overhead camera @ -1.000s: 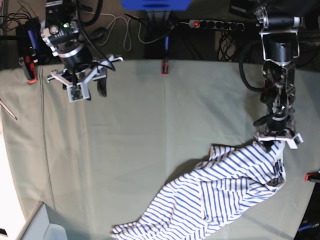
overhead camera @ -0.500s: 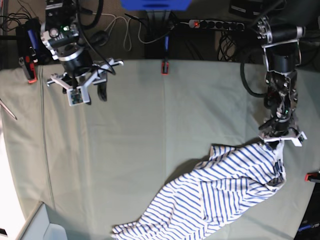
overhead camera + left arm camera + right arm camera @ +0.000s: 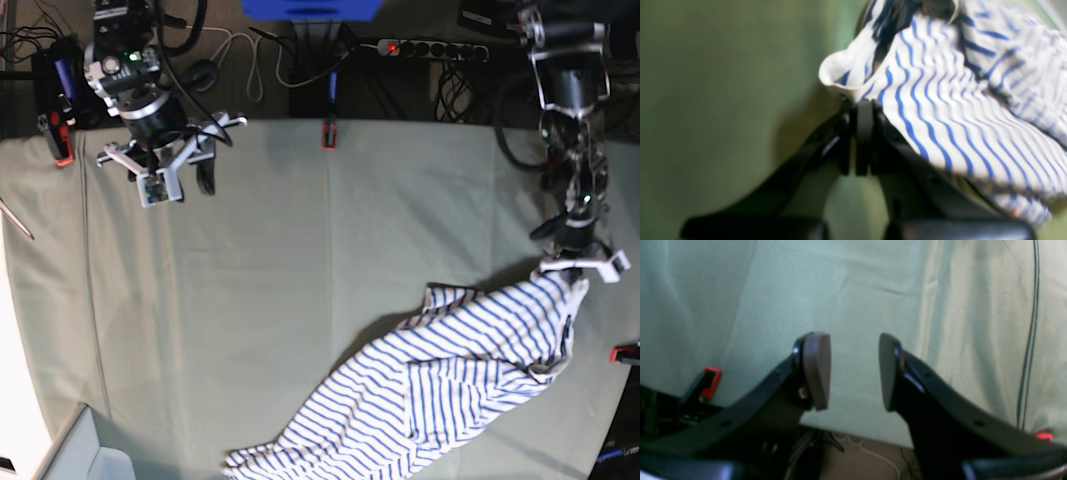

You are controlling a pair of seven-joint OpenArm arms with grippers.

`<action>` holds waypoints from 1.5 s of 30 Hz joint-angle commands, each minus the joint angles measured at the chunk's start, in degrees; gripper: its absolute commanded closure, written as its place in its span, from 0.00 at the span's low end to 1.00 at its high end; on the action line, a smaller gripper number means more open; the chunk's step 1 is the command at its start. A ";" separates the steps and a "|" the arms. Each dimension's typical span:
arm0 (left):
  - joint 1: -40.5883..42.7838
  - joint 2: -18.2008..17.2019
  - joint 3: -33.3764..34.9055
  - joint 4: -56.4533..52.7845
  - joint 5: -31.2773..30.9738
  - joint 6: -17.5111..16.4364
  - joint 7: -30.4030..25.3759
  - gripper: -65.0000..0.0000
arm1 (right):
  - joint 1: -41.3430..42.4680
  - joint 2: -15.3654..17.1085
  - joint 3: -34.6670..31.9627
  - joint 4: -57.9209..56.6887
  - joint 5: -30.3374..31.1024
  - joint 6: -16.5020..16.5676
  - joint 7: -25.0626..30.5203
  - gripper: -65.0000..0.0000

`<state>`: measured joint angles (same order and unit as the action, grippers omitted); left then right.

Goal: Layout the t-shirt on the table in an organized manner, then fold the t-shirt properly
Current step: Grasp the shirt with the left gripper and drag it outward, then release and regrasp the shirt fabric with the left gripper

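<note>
Here the left pincer (image 3: 863, 110) pinches the t-shirt (image 3: 440, 385) hem.

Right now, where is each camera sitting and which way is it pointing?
Base: high above, looking down on the table, shirt and both arms.
Left wrist: behind the left gripper, shut on the shirt.
Right wrist: behind the open right gripper, facing the table's far edge and a red clamp.
All views show the table cloth; base and left wrist share the shirt.

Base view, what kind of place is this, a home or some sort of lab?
Probably a robotics lab: a cloth-covered table fixed by red clamps, a power strip with loose cables behind, and two arms working a t-shirt.
</note>
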<state>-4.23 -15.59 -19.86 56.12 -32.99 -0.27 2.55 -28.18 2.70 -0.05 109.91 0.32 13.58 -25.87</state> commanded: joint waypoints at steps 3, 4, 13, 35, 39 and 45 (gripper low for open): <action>6.56 -0.71 -5.95 8.89 -0.11 0.41 -1.36 1.00 | 0.01 0.16 -0.08 0.82 0.08 0.79 1.38 0.62; 8.49 -0.19 -7.88 10.39 -0.11 0.23 -1.36 1.00 | 0.01 0.16 -0.25 0.82 0.08 0.79 1.65 0.62; 19.39 2.10 -17.73 12.94 -0.11 -0.03 -1.71 1.00 | 1.15 -0.02 -0.34 0.82 0.08 1.05 1.74 0.62; 26.69 8.52 -20.19 39.93 -10.48 -0.03 10.42 0.46 | 6.43 0.25 -8.96 0.29 0.08 1.05 1.30 0.62; 19.48 9.05 -8.32 39.93 -8.72 0.67 10.42 0.46 | 6.43 0.25 -8.96 0.29 0.08 1.05 1.30 0.62; 8.41 14.23 -1.29 26.65 2.53 0.67 9.89 0.45 | 6.07 2.62 -8.87 0.29 0.08 0.97 1.30 0.62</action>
<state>4.73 -0.78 -20.93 81.23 -29.91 0.86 14.15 -22.28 5.10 -8.99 109.21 0.03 13.72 -25.96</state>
